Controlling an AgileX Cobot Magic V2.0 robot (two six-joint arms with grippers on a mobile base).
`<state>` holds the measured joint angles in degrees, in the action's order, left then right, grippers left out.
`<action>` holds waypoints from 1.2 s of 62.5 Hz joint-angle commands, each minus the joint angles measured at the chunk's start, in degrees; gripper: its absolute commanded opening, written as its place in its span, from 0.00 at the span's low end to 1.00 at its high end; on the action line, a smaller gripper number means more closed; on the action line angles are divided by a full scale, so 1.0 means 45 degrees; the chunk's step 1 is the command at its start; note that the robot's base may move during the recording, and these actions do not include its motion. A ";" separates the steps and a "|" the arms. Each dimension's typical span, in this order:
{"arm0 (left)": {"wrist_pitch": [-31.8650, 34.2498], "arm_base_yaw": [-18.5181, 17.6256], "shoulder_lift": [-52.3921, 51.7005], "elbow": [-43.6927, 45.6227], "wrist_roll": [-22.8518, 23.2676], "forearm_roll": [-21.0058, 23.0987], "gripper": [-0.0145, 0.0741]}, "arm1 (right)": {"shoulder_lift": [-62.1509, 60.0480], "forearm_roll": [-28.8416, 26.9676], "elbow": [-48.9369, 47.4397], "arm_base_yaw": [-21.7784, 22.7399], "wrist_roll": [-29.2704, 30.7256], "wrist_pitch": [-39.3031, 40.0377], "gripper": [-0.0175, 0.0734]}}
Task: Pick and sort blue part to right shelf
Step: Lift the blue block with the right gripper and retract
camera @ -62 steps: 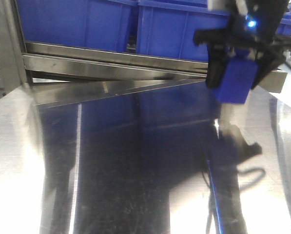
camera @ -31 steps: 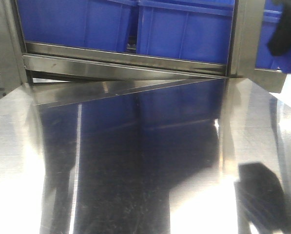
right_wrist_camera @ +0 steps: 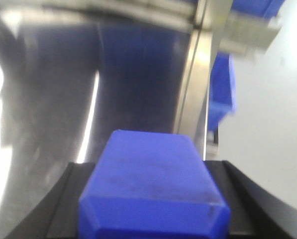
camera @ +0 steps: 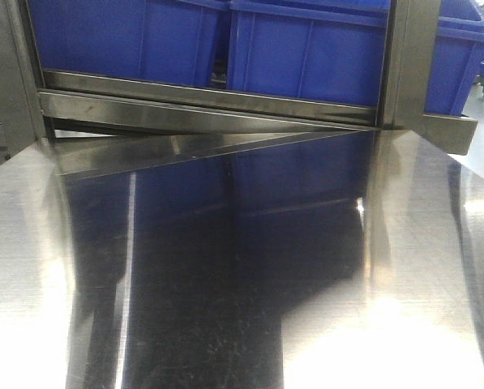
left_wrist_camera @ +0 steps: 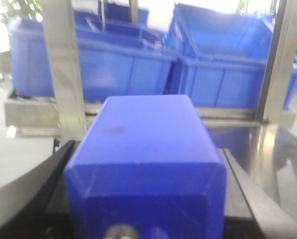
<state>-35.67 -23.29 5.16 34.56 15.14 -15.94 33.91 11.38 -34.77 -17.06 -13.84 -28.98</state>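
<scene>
Exterior front-facing view: a shiny steel worktop (camera: 225,284) is seen filling the lower frame, with dark blue reflections spread across its middle. Along the top of the frame a steel rack (camera: 209,105) with long guide rails is shown, loaded with large blue bins (camera: 128,36). At the upper right, past an upright steel post (camera: 404,61), the same rack's right-hand bins are seen continuing. Left wrist-mounted view: a blue part (left_wrist_camera: 146,129), a plain rectangular block, is shown at lower centre. It is clamped by the left end effector (left_wrist_camera: 147,149), whose black fingers (left_wrist_camera: 44,194) are set against both of its sides. Beyond it, at the top of the frame, blue bins on the rack are seen between steel uprights. Right wrist-mounted view, somewhat blurred: a second blue part (right_wrist_camera: 150,184) of the same shape is shown at lower centre, gripped by the right end effector (right_wrist_camera: 149,167) with a black finger on each side. The worktop is seen beyond it, and a steel upright and a blue bin are seen at the upper right.
</scene>
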 commanded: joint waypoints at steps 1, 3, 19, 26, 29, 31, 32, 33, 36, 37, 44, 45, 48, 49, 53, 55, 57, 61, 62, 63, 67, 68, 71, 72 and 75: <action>0.0800 -0.0088 -0.0347 0.0338 0.0016 -0.0226 0.53 | -0.1115 0.0337 -0.0379 -0.0008 0.0113 0.1087 0.39; 0.0782 -0.0088 -0.0471 0.0338 0.0016 -0.0226 0.53 | -0.1551 0.0336 -0.0379 -0.0008 0.0113 0.1087 0.39; 0.0782 -0.0088 -0.0568 0.0338 0.0016 -0.0226 0.53 | -0.4873 0.0387 -0.0392 -0.0008 0.0516 0.0756 0.39; 0.0782 -0.0088 -0.0568 0.0338 0.0016 -0.0201 0.53 | -0.6144 0.0387 -0.0392 -0.0008 0.1016 0.0278 0.39; 0.0782 -0.0088 -0.0568 0.0338 0.0016 -0.0201 0.53 | -0.6699 0.0387 -0.0392 -0.0008 0.1201 0.0061 0.39; 0.0782 -0.0088 -0.0568 0.0338 0.0016 -0.0201 0.53 | -0.6941 0.0387 -0.0392 -0.0008 0.1232 -0.0049 0.39; 0.0782 -0.0088 -0.0568 0.0338 0.0016 -0.0201 0.53 | -0.7049 0.0387 -0.0392 0.0005 0.1244 -0.0102 0.39; 0.0782 -0.0088 -0.0568 0.0338 0.0016 -0.0201 0.53 | -0.7204 0.0387 -0.0392 0.0005 0.1244 -0.0180 0.39; 0.0782 -0.0088 -0.0568 0.0338 0.0016 -0.0201 0.53 | -0.7456 0.0387 -0.0392 0.0005 0.1244 -0.0259 0.39; 0.0782 -0.0088 -0.0568 0.0338 0.0016 -0.0201 0.53 | -0.7553 0.0387 -0.0392 0.0005 0.1244 -0.0259 0.39; 0.0782 -0.0088 -0.0568 0.0338 0.0016 -0.0201 0.53 | -0.7723 0.0387 -0.0392 0.0005 0.1244 -0.0176 0.39; 0.0782 -0.0088 -0.0568 0.0338 0.0016 -0.0201 0.53 | -0.7723 0.0387 -0.0392 0.0005 0.1244 -0.0159 0.39; 0.0782 -0.0088 -0.0568 0.0338 0.0016 -0.0201 0.53 | -0.7723 0.0387 -0.0392 0.0005 0.1244 -0.0159 0.39; 0.0782 -0.0088 -0.0568 0.0338 0.0016 -0.0201 0.53 | -0.7723 0.0387 -0.0392 0.0005 0.1244 -0.0159 0.39; 0.0782 -0.0088 -0.0568 0.0338 0.0016 -0.0201 0.53 | -0.7723 0.0387 -0.0392 0.0005 0.1244 -0.0159 0.39; 0.0782 -0.0088 -0.0568 0.0338 0.0016 -0.0201 0.53 | -0.7723 0.0387 -0.0392 0.0005 0.1244 -0.0159 0.39; 0.0782 -0.0088 -0.0568 0.0338 0.0016 -0.0201 0.53 | -0.7723 0.0387 -0.0392 0.0005 0.1244 -0.0159 0.39; 0.0782 -0.0088 -0.0568 0.0338 0.0016 -0.0201 0.53 | -0.7723 0.0387 -0.0392 0.0005 0.1244 -0.0159 0.39; 0.0782 -0.0088 -0.0568 0.0338 0.0016 -0.0201 0.53 | -0.7723 0.0387 -0.0392 0.0005 0.1244 -0.0159 0.39; 0.0782 -0.0088 -0.0568 0.0338 0.0016 -0.0201 0.53 | -0.7723 0.0387 -0.0392 0.0005 0.1244 -0.0159 0.39; 0.0782 -0.0088 -0.0568 0.0338 0.0016 -0.0201 0.53 | -0.7723 0.0387 -0.0392 0.0005 0.1244 -0.0159 0.39; 0.0782 -0.0088 -0.0568 0.0338 0.0016 -0.0201 0.53 | -0.7723 0.0387 -0.0392 0.0005 0.1244 -0.0159 0.39; 0.0782 -0.0088 -0.0568 0.0338 0.0016 -0.0201 0.53 | -0.7723 0.0387 -0.0392 0.0005 0.1244 -0.0159 0.39; 0.0782 -0.0088 -0.0568 0.0338 0.0016 -0.0201 0.53 | -0.7723 0.0387 -0.0392 0.0005 0.1244 -0.0159 0.39; 0.0782 -0.0088 -0.0568 0.0338 0.0016 -0.0201 0.53 | -0.7723 0.0387 -0.0392 0.0005 0.1244 -0.0159 0.39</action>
<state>-36.74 -23.29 1.73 34.56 15.14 -16.21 -1.08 11.95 -34.77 -17.06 -8.73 -34.80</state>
